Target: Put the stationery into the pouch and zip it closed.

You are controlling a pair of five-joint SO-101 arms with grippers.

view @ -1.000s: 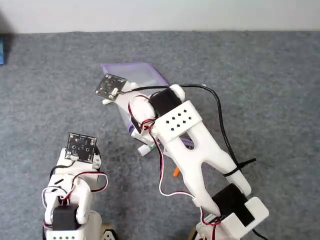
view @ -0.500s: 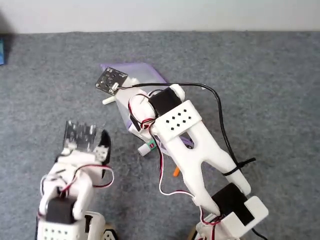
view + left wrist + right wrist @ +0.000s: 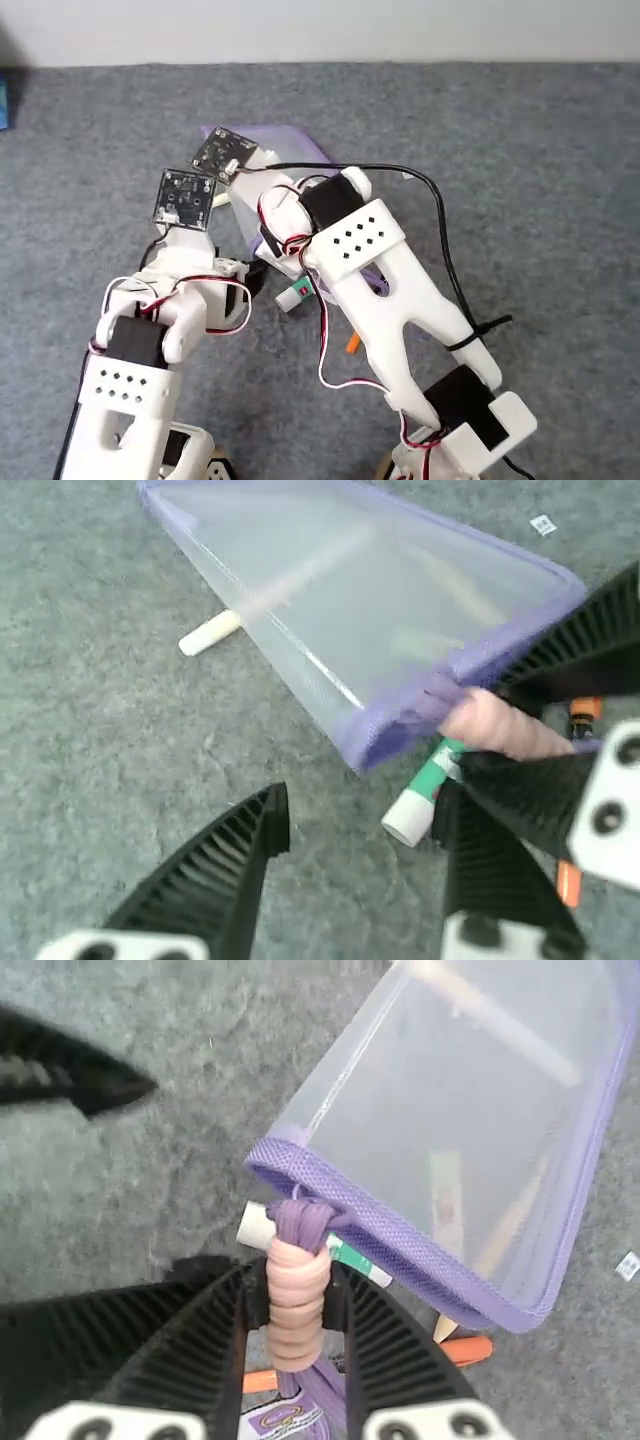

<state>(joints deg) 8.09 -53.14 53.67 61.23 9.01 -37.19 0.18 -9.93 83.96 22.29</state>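
The translucent pouch (image 3: 380, 610) with purple trim lies on the grey carpet, and pens and a green item show through its wall. My right gripper (image 3: 297, 1282) is shut on the pink zip pull (image 3: 296, 1305) at the pouch's purple corner. A green-and-white marker (image 3: 420, 795) lies on the carpet by that corner, partly under the pouch edge. A white stick (image 3: 210, 632) pokes out from under the pouch's side. My left gripper (image 3: 360, 810) hangs open just short of the marker and the zip corner, holding nothing. In the high view the pouch (image 3: 290, 145) lies partly under the right arm.
An orange pen (image 3: 465, 1348) lies beside the right gripper, seen in the high view as an orange pen (image 3: 352, 343) under the right arm. Its black cable (image 3: 440, 240) loops over the carpet. Bare carpet spreads to the left and right of the pouch.
My left arm has swung forward from near the table's front edge up to the pouch's zip corner. The right arm has held its place on the zip pull.
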